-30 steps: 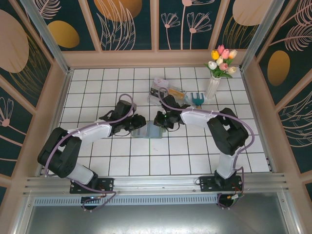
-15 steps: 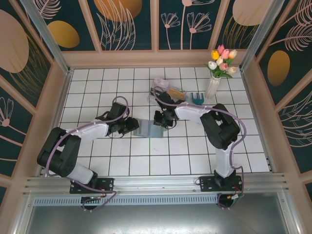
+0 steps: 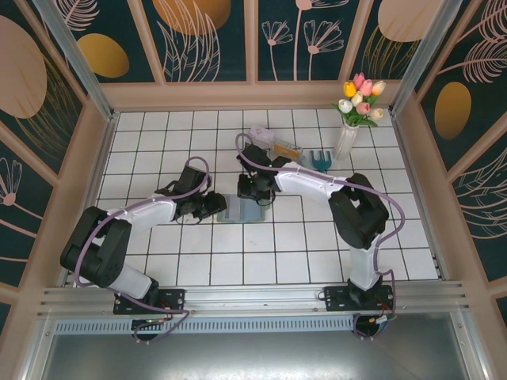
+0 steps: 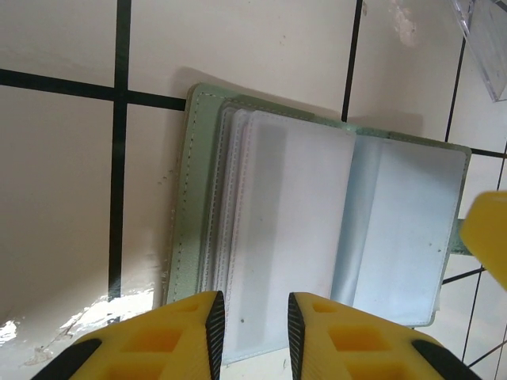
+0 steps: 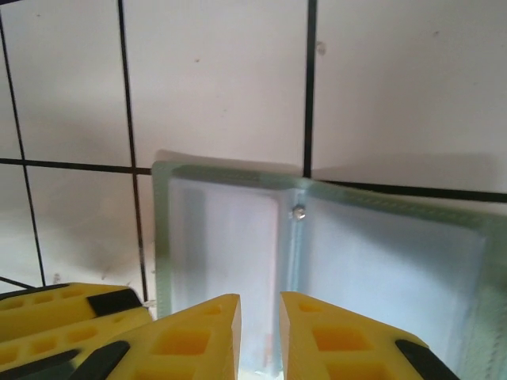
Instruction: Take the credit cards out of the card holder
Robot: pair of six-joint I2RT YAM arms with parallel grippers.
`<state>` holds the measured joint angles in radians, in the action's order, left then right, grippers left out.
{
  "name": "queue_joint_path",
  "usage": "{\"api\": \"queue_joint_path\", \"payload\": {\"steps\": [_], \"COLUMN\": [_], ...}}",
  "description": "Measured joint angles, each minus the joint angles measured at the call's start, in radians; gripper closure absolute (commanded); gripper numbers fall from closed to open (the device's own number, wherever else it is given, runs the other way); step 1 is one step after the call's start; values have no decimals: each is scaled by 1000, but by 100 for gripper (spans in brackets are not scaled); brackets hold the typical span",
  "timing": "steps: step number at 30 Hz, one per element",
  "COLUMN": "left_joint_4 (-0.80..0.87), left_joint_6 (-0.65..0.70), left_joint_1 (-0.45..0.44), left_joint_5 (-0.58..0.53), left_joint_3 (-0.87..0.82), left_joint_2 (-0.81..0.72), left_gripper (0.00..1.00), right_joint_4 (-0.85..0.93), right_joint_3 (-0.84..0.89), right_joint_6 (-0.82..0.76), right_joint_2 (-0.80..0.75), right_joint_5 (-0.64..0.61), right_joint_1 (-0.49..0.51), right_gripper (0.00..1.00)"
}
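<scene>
One open card holder (image 4: 192,198), translucent sleeves (image 4: 301,229) inside

Free: bare tiles on near side of card holder (image 3: 242,212), plus far-L quarter of floor. Approach OK from there.
Blocked: holder's L edge taken by left gripper (image 3: 221,207), far-R edge by right gripper (image 3: 255,198).
Far-R crowded: clear tray (image 3: 268,144), garden fork (image 3: 321,159), vase (image 3: 345,141) sit close together. R arm (image 3: 309,184) runs just in front of tray & fork.
</scene>
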<state>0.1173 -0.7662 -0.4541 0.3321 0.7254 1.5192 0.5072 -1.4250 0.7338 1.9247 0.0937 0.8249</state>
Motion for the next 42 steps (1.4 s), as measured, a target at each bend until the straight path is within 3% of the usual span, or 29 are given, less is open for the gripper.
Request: {"api": "queue_joint_path", "payload": {"steps": [10, 25, 42], "left_joint_4": [-1, -9, -10], "left_joint_6": [0, 0, 8], "left_joint_1": [0, 0, 0], "left_joint_5": [1, 35, 50], "left_joint_3": [0, 32, 53], "left_joint_2": [2, 85, 119], "left_gripper": [75, 73, 63], "right_joint_4": [31, -4, -32], "right_joint_3": [23, 99, 116], "right_joint_6": [72, 85, 84], "right_joint_2": [-4, 45, 53], "right_joint_5": [-19, 12, 12], "right_joint_1": [12, -36, -36], "right_gripper": [78, 78, 78]}}
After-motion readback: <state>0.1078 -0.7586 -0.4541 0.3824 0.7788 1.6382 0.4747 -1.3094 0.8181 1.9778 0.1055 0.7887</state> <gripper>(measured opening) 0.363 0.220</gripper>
